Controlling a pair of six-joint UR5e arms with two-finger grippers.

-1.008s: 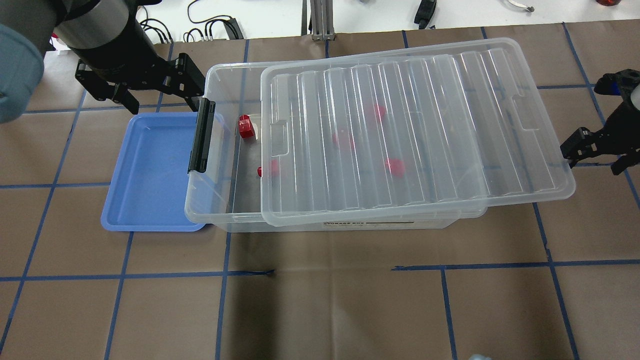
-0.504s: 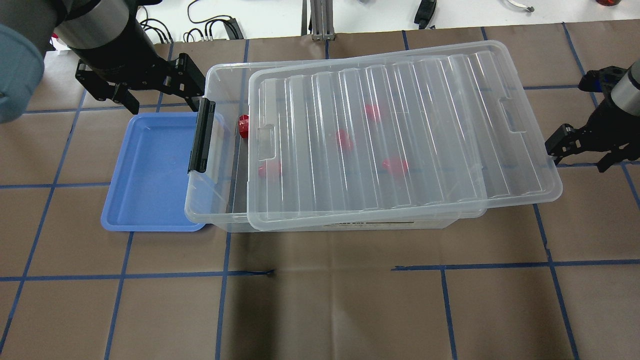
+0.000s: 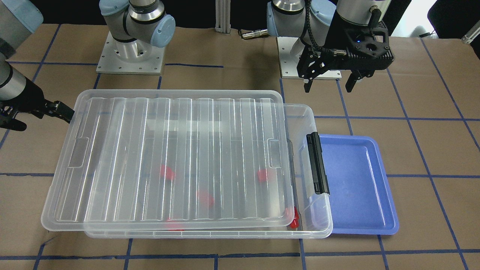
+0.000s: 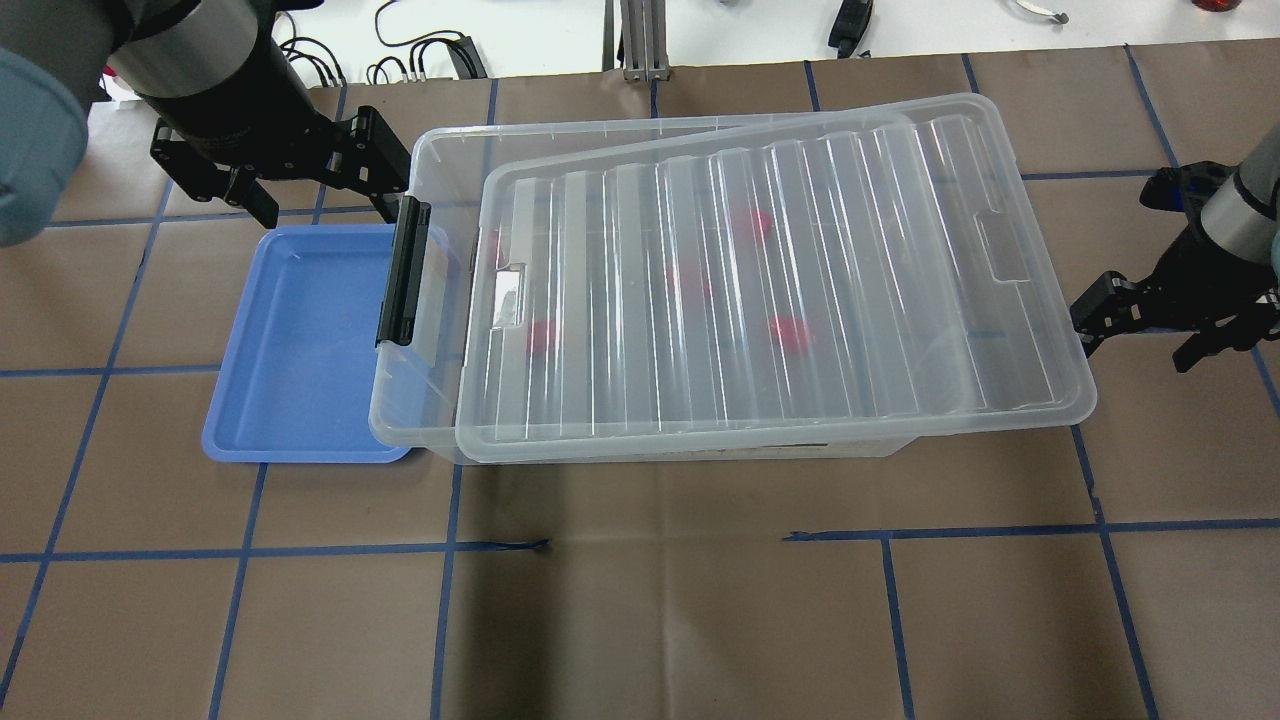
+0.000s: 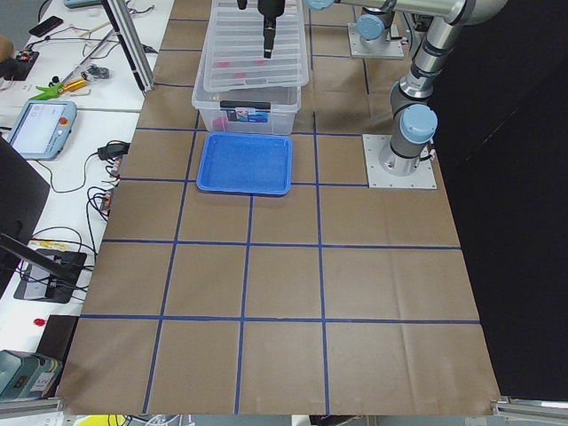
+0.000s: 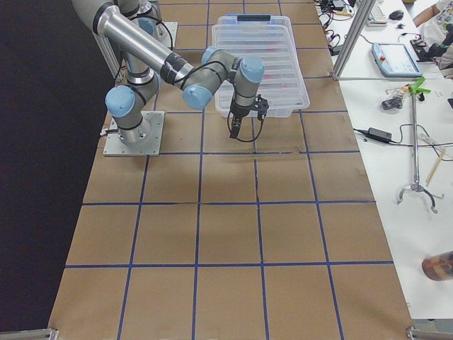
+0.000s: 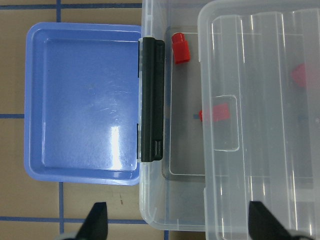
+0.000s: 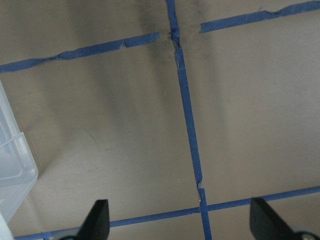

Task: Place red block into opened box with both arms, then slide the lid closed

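Brown paper gridded with blue tape covers the table (image 3: 240,247). Facing the robot, the lid (image 3: 168,157) lies askew on the box (image 3: 318,228), overhanging the end away from the black latch (image 3: 317,163). From overhead, the right gripper (image 4: 1135,342) spreads wide and empty, one finger just beside the lid's overhanging end; the box's front label is unreadable. The left wrist camera shows the left gripper (image 7: 180,221) wide and empty above the box's latch end, a blue tray (image 7: 80,100) alongside, the red block (image 7: 180,48) uncovered inside the box beside the latch.
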